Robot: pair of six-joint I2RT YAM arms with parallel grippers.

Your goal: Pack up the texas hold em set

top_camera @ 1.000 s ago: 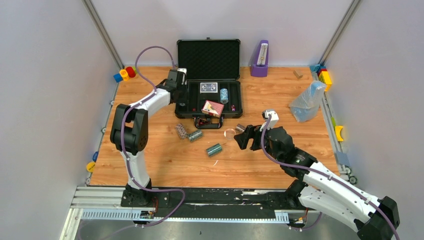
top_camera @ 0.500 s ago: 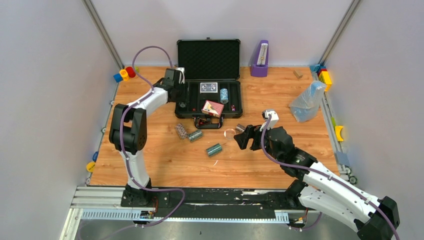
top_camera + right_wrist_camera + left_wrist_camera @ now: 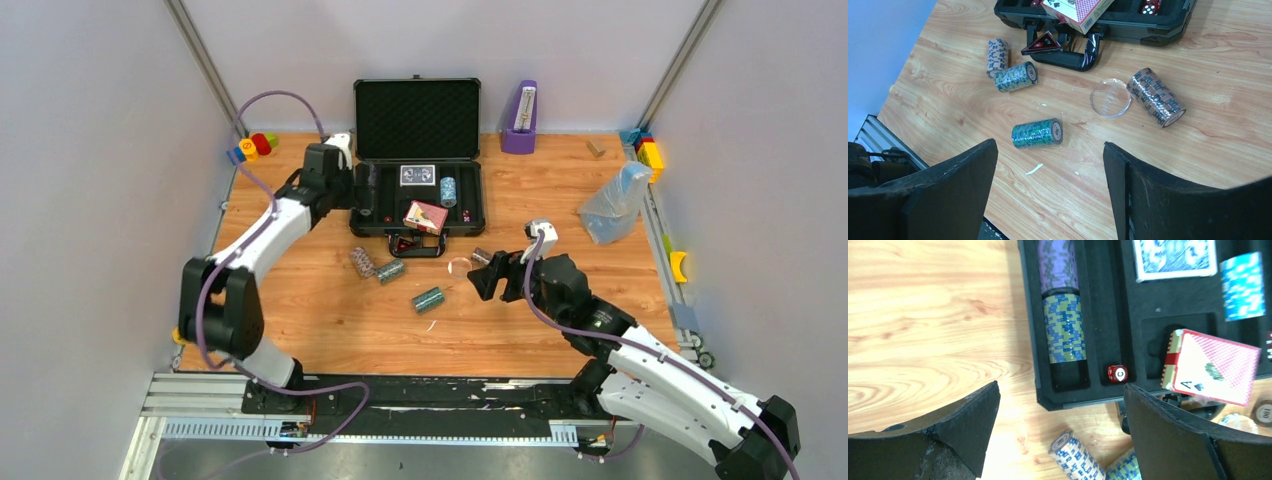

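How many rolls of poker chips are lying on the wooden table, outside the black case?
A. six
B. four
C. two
B, four: the tan roll, the green roll next to it, the lone green roll and the brown roll by the clear disc all lie on the table in front of the case.

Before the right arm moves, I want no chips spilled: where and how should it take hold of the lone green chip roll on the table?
Probably by its two flat ends, coming straight down from above. The green chip roll lies on its side on the table, apart from the other rolls, so the open right gripper can straddle its length and press the stack together.
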